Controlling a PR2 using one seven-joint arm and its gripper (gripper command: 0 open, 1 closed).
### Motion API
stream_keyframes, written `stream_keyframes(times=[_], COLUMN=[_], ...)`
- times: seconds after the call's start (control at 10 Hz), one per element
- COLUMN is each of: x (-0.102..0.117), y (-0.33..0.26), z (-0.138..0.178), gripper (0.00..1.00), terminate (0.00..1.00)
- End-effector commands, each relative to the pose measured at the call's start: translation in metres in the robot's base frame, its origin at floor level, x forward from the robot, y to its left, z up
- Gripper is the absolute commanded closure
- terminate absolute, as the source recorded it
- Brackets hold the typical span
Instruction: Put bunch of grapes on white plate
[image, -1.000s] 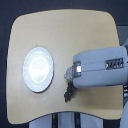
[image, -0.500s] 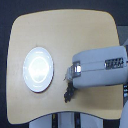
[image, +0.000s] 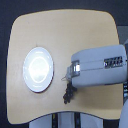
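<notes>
One arm, grapes beside the plate

One grey arm (image: 97, 65) reaches in from the exterior view's right over the tan surface (image: 65, 30). Its claw (image: 69, 80) is hidden by the arm's bulk, so whether it is apart or together cannot be told. The bunch of grapes (image: 67, 92) shows dark just under the arm's tip. The white plate (image: 38, 69) sits near it, toward the exterior view's left, not touching it.

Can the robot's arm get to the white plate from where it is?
Probably yes. The arm's gripper is just to the exterior view's right of the plate, with the grapes under its tip, and only bare table lies between them.
</notes>
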Motion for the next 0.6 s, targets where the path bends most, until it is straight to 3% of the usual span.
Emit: stream_keyframes(times=[0.0,0.3,0.5], x=[0.005,0.01,0.017], y=[-0.006,-0.007,0.006], z=[0.014,0.029,0.06], gripper=[1.0,1.0,1.0], terminate=[0.0,0.0,0.0])
